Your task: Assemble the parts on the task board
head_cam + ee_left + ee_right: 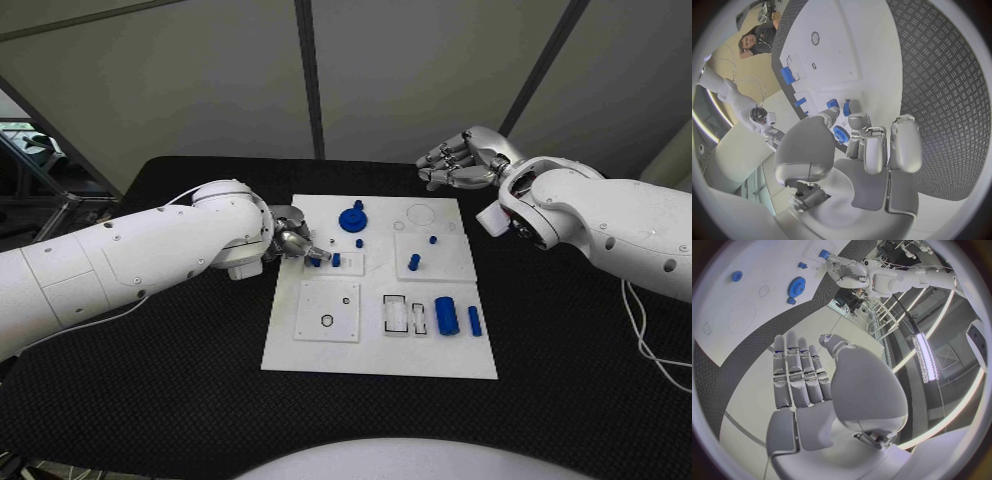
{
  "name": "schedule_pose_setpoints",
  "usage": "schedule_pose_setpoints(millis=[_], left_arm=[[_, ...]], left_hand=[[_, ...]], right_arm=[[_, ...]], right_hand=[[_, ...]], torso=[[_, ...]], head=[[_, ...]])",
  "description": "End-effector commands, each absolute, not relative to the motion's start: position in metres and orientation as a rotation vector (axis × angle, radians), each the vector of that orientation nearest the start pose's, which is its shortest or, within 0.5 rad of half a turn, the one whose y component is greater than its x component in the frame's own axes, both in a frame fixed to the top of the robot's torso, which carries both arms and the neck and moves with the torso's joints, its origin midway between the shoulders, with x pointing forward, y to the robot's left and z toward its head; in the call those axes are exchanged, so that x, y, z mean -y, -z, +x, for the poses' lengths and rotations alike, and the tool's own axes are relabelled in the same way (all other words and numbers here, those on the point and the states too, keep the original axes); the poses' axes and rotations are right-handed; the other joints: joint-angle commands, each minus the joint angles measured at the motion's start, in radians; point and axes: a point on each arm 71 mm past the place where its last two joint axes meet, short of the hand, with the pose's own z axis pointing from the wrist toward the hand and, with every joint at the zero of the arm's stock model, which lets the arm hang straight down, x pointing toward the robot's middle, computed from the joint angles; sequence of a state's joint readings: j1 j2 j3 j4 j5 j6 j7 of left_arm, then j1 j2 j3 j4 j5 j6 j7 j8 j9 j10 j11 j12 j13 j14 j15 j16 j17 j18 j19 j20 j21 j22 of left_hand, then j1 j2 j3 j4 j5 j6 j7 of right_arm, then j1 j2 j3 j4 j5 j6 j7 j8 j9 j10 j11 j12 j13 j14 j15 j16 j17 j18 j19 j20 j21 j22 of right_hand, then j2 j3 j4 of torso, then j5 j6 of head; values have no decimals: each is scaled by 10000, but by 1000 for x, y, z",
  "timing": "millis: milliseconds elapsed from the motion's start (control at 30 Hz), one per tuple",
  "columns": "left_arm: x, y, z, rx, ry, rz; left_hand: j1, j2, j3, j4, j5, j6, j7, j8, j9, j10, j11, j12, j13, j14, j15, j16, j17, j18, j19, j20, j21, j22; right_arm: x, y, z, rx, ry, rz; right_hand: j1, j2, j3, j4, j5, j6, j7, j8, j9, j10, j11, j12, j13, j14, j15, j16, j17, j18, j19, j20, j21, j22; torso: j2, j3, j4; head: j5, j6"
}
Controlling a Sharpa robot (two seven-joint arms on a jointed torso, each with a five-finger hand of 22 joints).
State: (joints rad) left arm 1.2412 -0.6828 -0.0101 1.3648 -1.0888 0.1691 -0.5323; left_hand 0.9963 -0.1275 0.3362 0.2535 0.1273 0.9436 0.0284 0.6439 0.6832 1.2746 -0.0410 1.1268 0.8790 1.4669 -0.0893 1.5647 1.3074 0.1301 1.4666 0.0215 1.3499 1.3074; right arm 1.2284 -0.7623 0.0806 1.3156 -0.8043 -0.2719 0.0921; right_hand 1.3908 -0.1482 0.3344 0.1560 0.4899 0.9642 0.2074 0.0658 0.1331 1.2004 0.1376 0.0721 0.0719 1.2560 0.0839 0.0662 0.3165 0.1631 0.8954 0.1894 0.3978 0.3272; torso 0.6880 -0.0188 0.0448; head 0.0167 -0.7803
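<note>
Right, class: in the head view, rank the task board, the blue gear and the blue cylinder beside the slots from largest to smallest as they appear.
1. Task board
2. Blue gear
3. Blue cylinder
The gear and cylinder look close in size, so their order is unsure.

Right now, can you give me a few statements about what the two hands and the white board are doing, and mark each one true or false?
1. The left hand is at the left edge of the task board, its fingers at a small blue part. True.
2. The right hand is holding the blue gear. False: it holds nothing and sits over the black table beyond the board's far right corner.
3. The blue gear lies on the far half of the board. True.
4. A large blue cylinder lies on the board's near right part. True.
5. The right hand's fingers are spread wide and flat. False: in the head view they are curled in.
</note>
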Motion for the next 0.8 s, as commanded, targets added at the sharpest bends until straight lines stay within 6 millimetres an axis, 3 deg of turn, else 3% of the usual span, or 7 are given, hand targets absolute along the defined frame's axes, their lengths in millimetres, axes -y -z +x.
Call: schedule_pose_setpoints(millis=[33,800], left_arm=[[-184,206,513,-22850,3981,-1722],[-189,195,515,-22486,4148,-1976]], left_hand=[[-79,0,-124,21,-46,72,-18,36,16,39,5,14,-28,1026,-72,31,2593,-761,298,-84,27,662],[-64,21,-261,73,-39,60,-19,34,17,16,6,-8,-63,1019,-72,14,2569,-756,290,-85,1,645]], right_arm=[[224,139,541,-15809,-10467,4346],[222,140,541,-15830,-10504,4324]], right_hand=[[-78,-10,36,10,33,-41,8,28,8,-59,-22,65,-15,-74,4,-19,-8,169,13,81,-59,-9],[-80,-12,35,10,33,-41,8,28,8,-59,-21,65,-15,-75,4,-19,-9,169,13,82,-60,-9]], torso=[[-1,-1,6],[2,-3,6]], head=[[21,0],[52,-5]])
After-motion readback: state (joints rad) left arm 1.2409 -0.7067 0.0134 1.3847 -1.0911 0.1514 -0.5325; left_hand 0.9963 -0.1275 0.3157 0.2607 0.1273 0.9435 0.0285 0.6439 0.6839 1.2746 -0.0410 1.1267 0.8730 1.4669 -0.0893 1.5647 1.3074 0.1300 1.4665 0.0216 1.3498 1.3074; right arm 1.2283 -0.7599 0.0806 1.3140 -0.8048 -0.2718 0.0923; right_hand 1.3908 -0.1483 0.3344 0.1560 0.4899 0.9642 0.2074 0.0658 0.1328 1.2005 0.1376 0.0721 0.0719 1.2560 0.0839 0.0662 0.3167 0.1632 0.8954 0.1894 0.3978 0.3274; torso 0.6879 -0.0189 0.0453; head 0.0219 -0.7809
